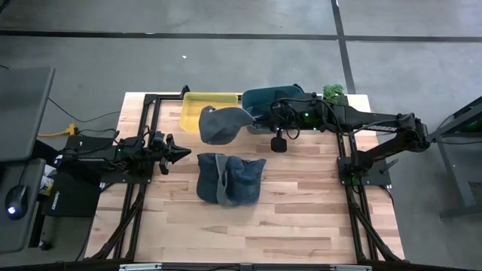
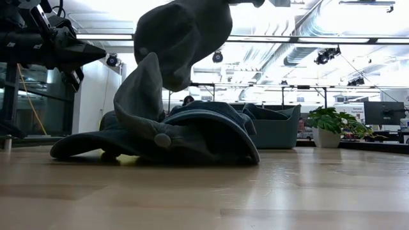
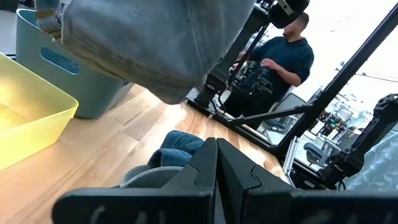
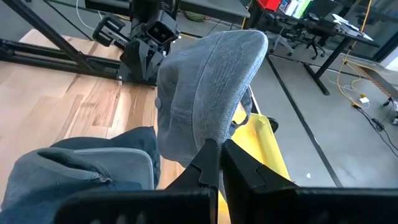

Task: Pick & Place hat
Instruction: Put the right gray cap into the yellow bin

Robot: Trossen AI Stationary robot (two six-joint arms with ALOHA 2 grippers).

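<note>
Right tool [image 4: 214, 163] is clamped shut on a grey hat [image 1: 220, 124], holding it in the air off the bench [image 1: 301, 203]; fingers pinch the fabric at its edge and the cap hangs crown-out. In the high view the lifted hat sits just over the near edge of the yellow bin [image 1: 197, 107], with the teal bin [image 1: 265, 102] touching that bin on its right, both at the far side of the bench. A pile of more grey-blue hats [image 1: 229, 179] lies flat mid-bench, nearer than the lifted one and apart from it. Left tool [image 1: 179, 153] is fully shut, holding nothing, parked at the left side just left of the pile. Small potted plant [image 1: 334, 93] at the far right corner. A person [image 3: 283, 53] in a dark shirt stands beyond the bench in the left wrist view.
</note>
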